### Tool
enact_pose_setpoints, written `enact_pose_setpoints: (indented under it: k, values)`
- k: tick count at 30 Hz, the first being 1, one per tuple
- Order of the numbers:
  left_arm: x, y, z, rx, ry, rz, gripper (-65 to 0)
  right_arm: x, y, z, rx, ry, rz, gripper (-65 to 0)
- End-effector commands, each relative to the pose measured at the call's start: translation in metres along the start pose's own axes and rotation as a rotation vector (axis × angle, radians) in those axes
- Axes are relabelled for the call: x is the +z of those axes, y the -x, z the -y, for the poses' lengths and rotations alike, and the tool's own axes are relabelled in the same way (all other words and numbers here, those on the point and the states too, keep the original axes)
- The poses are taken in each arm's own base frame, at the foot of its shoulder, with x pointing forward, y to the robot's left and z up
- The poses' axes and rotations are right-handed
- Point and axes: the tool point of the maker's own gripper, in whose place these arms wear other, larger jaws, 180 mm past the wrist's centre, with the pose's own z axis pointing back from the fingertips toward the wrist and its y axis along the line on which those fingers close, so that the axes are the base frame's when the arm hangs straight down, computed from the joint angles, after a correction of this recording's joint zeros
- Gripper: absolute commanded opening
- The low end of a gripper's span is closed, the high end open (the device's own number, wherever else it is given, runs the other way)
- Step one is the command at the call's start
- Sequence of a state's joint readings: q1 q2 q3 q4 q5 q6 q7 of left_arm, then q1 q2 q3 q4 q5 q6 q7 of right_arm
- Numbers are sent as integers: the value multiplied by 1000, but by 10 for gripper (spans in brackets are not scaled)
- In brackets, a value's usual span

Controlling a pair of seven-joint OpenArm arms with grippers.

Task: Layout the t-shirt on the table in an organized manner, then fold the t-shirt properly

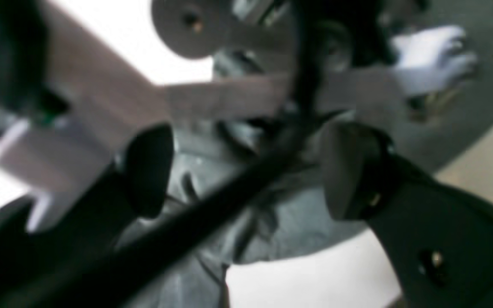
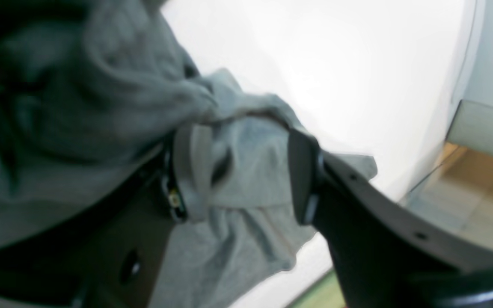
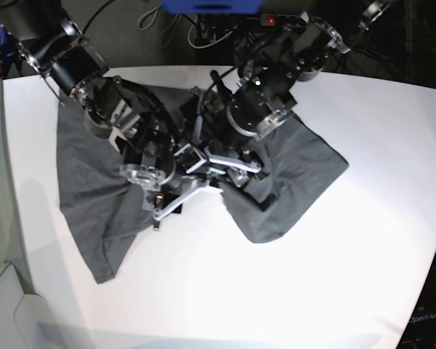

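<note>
- Your t-shirt (image 3: 94, 189) lies rumpled on the white counter (image 3: 334, 254), its long axis running from the near-left hem toward the far-right sleeve.
- Your right gripper (image 2: 246, 175) is part open and empty above it.
- Your left gripper (image 1: 246, 171) hangs spread wide and empty just above the shirt's middle, cloth directly below.

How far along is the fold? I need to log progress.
Done: nothing; the t-shirt lies crumpled and skewed on the table. In hand: nothing; the right gripper is part open and empty, while the left gripper hangs open above the fabric. Left: flattening, then every fold.
</note>
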State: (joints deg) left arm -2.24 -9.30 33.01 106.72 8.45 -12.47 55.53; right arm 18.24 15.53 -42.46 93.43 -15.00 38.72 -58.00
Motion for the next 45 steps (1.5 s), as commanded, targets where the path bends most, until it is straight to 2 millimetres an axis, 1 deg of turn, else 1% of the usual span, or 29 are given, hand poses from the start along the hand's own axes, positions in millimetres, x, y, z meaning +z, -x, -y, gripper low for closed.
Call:
enact_pose_setpoints:
  k: [1,3,5,7,10,12,19,22,23,36,40,42,45]
  values:
    - [11,-28,-36,43,-113,106,-133,1,18,9,36,27,-72,-348]
    - [16,-20,-50,81,-150,93,-133,2,18,9,36,29,-71,-348]
    - [19,-2,-66,123,-191,55,-132,2,17,8,42,26,-71,-348]
    - [22,19,-81,170,-226,17,-132,6,12,9,42,37,-54,-346]
    - [28,40,-92,216,-262,-21,-132,14,4,15,44,63,-27,-344]
    - [30,47,-95,217,-271,-34,-132,14,4,15,44,63,-27,-344]
    - [33,46,-98,219,-279,-29,-132,14,5,9,44,53,-27,-344]
    - [32,56,-95,211,-274,-54,-132,14,6,10,40,55,-28,-344]
    - [33,57,-95,206,-273,-56,-132,14,6,9,39,54,-28,-344]
    - [31,57,-92,206,-265,-59,-132,14,4,7,43,50,-25,-346]
    - [31,56,-91,204,-263,-57,-132,15,-8,7,33,49,0,-347]
    - [28,53,-84,185,-248,-55,-132,15,-9,7,32,48,2,-347]
    - [26,51,-77,175,-231,-52,-132,17,-23,6,22,46,32,-347]
